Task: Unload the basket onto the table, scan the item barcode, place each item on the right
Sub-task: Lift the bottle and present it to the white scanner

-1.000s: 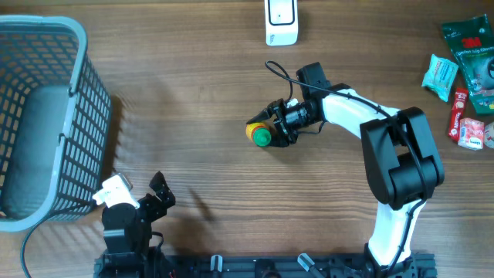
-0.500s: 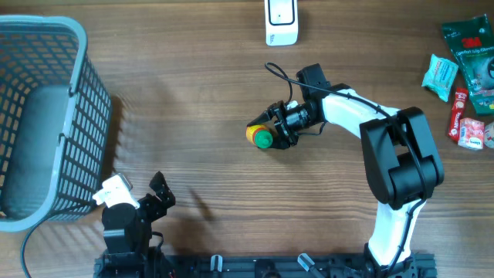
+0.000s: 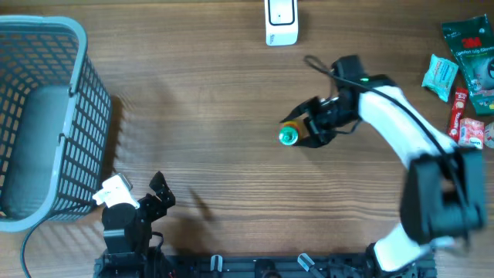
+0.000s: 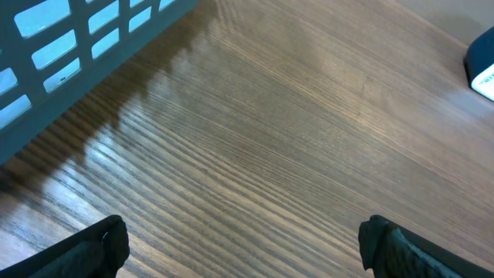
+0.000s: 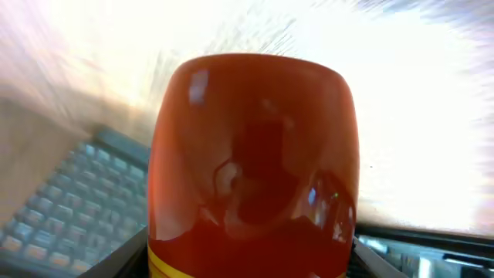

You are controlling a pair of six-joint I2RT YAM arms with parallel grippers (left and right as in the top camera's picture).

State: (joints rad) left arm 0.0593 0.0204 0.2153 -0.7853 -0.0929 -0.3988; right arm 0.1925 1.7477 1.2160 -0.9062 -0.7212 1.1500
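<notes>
One bottle [image 3: 289, 136] is held clamped roughly upright in the right gripper [image 3: 307, 128] near the middle of the table [image 3: 216, 100], short of the scanner [image 3: 281, 19], presumably for presenting its barcode, while the left gripper [image 3: 160, 191] is parked with jaws wide apart beside the basket [image 3: 93, 100]

table [image 3: 208, 100]: wood | basket [image 3: 85, 116]: left | white scanner [image 3: 281, 22]: far edge | packets [image 3: 472, 58]: right

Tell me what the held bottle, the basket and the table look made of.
Bottle: probably plastic, glossy red-orange; it shows sharp reflections, so glass can't be ruled out.
Basket: likely moulded plastic, matte blue-grey, with an even grid of holes.
Table: wood or wood-look laminate, brown with streaky grain and a soft sheen.
</notes>
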